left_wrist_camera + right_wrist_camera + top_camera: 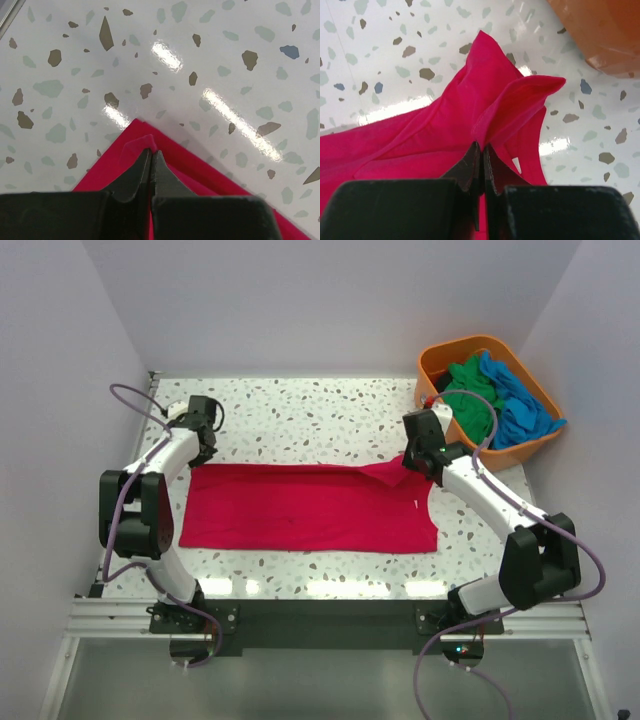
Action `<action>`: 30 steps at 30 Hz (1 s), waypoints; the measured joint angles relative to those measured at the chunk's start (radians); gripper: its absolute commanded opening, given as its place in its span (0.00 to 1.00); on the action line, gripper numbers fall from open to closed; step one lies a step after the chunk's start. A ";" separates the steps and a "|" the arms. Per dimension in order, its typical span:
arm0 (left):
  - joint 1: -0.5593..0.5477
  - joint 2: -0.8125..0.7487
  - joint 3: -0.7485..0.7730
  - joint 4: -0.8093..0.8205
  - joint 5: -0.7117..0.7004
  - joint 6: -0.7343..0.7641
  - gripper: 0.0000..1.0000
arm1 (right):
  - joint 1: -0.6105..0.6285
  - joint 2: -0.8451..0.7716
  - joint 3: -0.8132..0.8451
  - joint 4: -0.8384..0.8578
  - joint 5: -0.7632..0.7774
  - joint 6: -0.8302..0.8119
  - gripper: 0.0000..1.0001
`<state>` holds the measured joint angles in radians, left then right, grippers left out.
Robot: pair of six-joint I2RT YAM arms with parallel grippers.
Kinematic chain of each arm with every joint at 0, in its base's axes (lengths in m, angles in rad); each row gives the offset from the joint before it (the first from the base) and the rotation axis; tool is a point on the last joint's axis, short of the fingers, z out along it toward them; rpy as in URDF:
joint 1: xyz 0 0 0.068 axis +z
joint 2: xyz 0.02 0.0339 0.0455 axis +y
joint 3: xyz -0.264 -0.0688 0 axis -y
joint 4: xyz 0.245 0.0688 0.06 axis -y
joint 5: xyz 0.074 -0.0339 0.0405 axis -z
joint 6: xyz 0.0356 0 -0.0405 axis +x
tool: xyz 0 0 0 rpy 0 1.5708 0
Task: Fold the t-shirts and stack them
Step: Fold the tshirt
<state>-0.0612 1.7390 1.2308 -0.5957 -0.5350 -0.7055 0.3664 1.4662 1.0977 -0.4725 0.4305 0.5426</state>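
Tabletop [300, 410]: white speckled slab with grey and brown flecks, glossy, light glare along its near edge; carries everything listed below.

Crimson t-shirt [300, 510]: lies across the middle of the tabletop as a long flat band running left to right, between the two arms; the near edge is straight and rests flat; the far right corner is drawn up off the surface into a peaked fold; at the far left corner the left wrist view shows two layers of cloth, one edge just inside the other.

Left arm [160, 465]: white and black, reaching from the near left edge to the shirt's far left corner.

Right arm [490, 495]: same build, reaching from the near right edge to the shirt's far right corner, just short of the basket.

Orange basket [432, 358]: plastic, at the far right corner of the tabletop, apart from the crimson shirt.

Blue t-shirt [520, 405]: crumpled in the right side of the basket, spilling over its rim.

Green t-shirt [470, 400]: crumpled in the left side of the basket, touching the blue one.

Left jaws: closed, pinching a small tuck of the crimson corner at their tips.

Right jaws: closed, gripping the raised crimson fold.
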 measured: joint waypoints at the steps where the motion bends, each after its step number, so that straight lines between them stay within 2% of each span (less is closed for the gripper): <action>1: 0.000 -0.006 -0.005 -0.001 -0.002 -0.006 0.00 | 0.000 -0.018 -0.016 -0.005 -0.006 0.001 0.00; 5: 0.000 -0.013 0.007 -0.003 -0.002 -0.008 0.00 | 0.000 -0.060 -0.062 -0.026 -0.031 0.007 0.00; 9: 0.000 0.019 0.126 -0.029 -0.002 -0.009 0.00 | 0.000 -0.061 -0.064 -0.041 -0.050 0.014 0.00; 12: 0.000 0.017 0.142 -0.019 -0.007 -0.014 0.00 | 0.000 -0.061 -0.066 -0.045 -0.060 0.019 0.00; 20: 0.000 0.007 -0.047 -0.023 -0.019 -0.053 0.00 | 0.003 -0.124 -0.135 -0.063 -0.130 0.025 0.00; 30: 0.000 -0.057 -0.137 -0.017 -0.026 -0.082 0.00 | 0.011 -0.165 -0.240 -0.086 -0.203 0.041 0.00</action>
<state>-0.0612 1.6821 1.0939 -0.6128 -0.5613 -0.7876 0.3771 1.3014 0.8574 -0.5587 0.2276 0.5838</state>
